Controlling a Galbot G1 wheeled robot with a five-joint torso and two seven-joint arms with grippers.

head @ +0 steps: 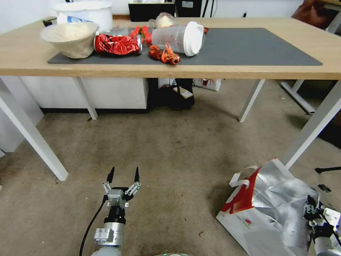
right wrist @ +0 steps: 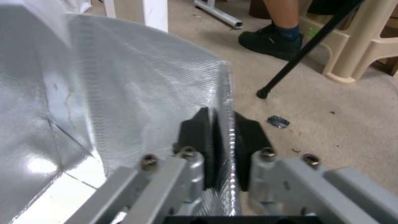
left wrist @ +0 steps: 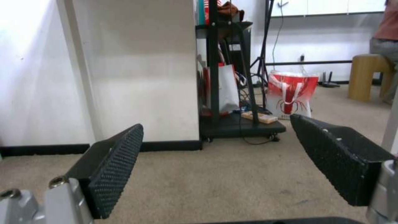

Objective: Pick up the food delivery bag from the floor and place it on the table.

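Observation:
The food delivery bag (head: 270, 199) stands tilted on the floor (head: 170, 149) at my lower right. It is white and red, with white flat handles, and its mouth gapes to show the silver foil lining. My right gripper (head: 309, 209) is at the bag's right rim. In the right wrist view this gripper (right wrist: 219, 118) is shut on the thin foil edge of the bag (right wrist: 124, 77). My left gripper (head: 123, 176) hovers open over bare floor well left of the bag, and its fingers (left wrist: 116, 168) hold nothing. The table (head: 106, 67), with its dark grey mat (head: 248, 46), stands ahead.
A white table leg (head: 312, 124) rises just behind the bag. A bowl (head: 71, 37), a tipped cup (head: 181, 37), a crushed red can and red crayfish crowd the mat's left half. A black tripod foot (right wrist: 265, 91), a person's shoe (right wrist: 273, 40) and a beige chair lie right of the bag. Farther off are a black cart (left wrist: 232, 124) and a small bag (left wrist: 292, 96).

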